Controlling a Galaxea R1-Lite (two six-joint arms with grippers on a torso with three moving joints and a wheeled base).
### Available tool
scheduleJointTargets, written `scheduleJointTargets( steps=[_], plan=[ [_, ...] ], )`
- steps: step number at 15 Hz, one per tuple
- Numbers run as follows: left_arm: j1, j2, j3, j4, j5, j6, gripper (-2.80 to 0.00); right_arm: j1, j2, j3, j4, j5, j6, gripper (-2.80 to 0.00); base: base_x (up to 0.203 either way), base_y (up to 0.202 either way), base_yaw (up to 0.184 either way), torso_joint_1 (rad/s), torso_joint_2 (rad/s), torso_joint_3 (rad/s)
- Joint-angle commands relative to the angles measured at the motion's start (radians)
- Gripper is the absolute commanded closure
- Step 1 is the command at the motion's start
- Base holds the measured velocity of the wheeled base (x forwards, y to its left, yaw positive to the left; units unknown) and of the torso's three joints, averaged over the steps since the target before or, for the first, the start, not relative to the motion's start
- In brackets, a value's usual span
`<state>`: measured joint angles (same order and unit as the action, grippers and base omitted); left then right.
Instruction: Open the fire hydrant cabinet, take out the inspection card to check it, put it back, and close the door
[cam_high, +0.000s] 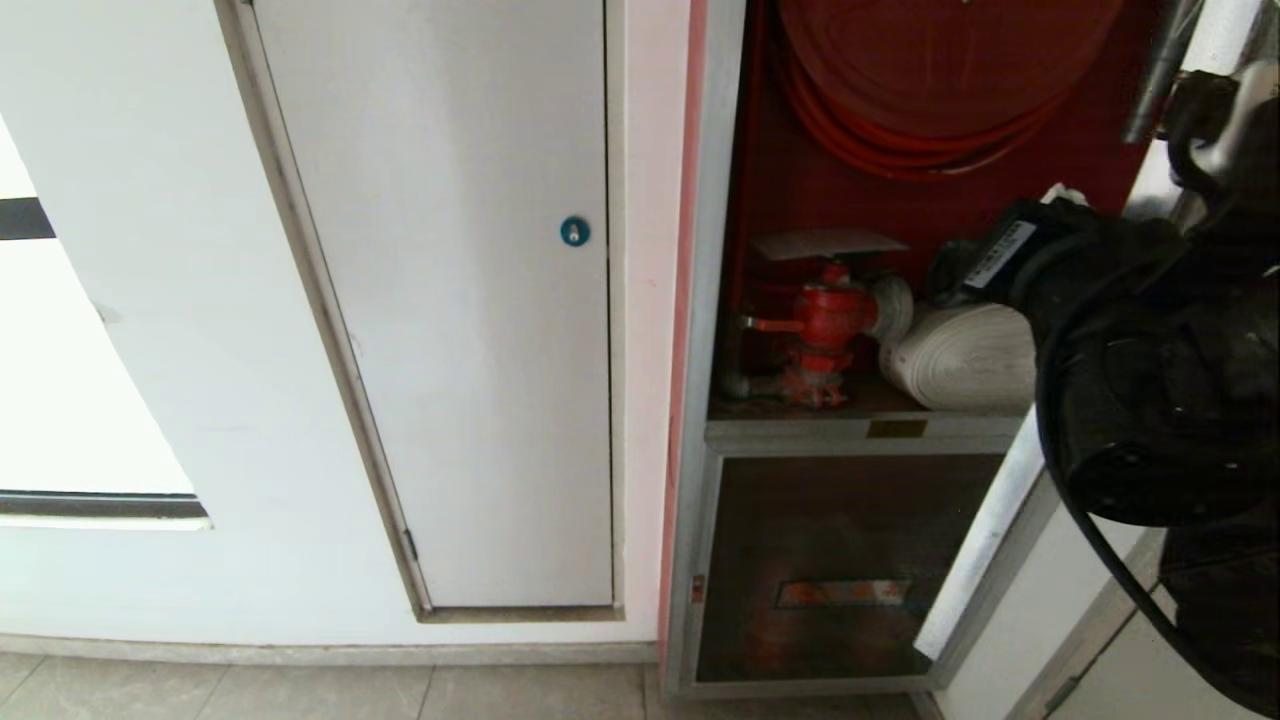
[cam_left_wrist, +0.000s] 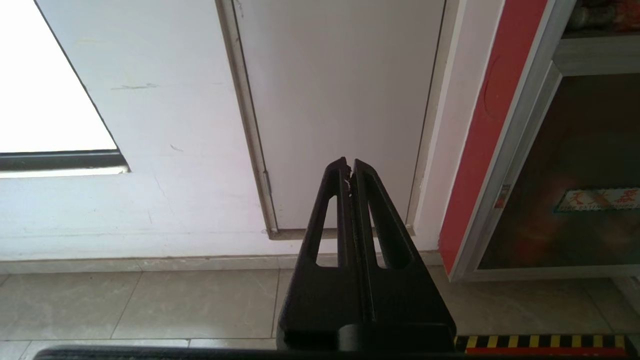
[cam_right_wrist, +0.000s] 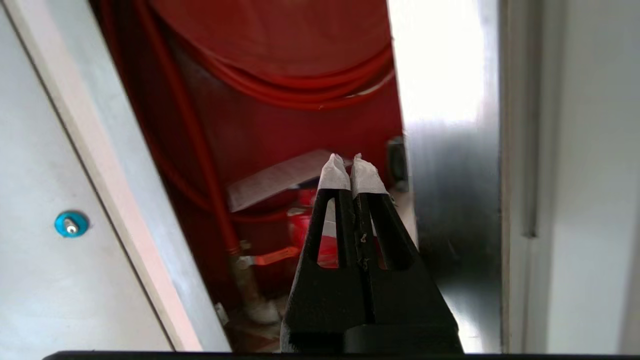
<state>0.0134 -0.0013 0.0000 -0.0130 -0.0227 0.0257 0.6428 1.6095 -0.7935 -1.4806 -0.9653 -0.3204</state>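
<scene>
Right gripper (cam_right_wrist: 350, 167) fingers closed, empty, at the open fire hydrant cabinet (cam_high: 712, 300); inspection card (cam_high: 825, 243) lies on red valve (cam_high: 828, 312). Left gripper (cam_left_wrist: 349, 167) closed, parked low.

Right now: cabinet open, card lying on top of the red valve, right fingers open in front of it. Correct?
Not quite: the right gripper has its fingers shut, as the right wrist view shows. The fire hydrant cabinet is open, and the inspection card does lie on top of the red valve.
</scene>
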Motion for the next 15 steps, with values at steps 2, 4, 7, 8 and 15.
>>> scheduleJointTargets(
  steps=[2,4,7,8,15],
  plan=[
    [0.000,0.001,0.008,-0.001,0.000,0.000,0.00,0.005,-0.119,0.063,-0.006,-0.014,-0.002,0.00,0.000,0.000,0.000,0.000,0.00,0.000],
    [0.000,0.001,0.008,-0.001,0.000,0.000,0.00,0.005,-0.159,0.090,-0.003,-0.022,-0.003,0.00,0.000,0.000,0.000,0.000,0.00,0.000],
    [0.000,0.001,0.008,-0.001,0.000,0.000,0.00,0.000,-0.199,0.115,0.004,-0.034,-0.011,0.00,0.000,0.000,0.000,0.000,0.00,0.000],
    [0.000,0.001,0.008,-0.001,0.000,0.000,0.00,-0.006,-0.209,0.114,0.011,-0.046,-0.012,0.00,0.000,0.000,0.000,0.000,0.00,0.000],
    [0.000,0.001,0.008,-0.001,0.000,0.000,0.00,-0.089,-0.273,0.175,0.168,-0.049,-0.023,0.00,0.000,0.000,0.000,0.000,0.00,0.000]
  ],
)
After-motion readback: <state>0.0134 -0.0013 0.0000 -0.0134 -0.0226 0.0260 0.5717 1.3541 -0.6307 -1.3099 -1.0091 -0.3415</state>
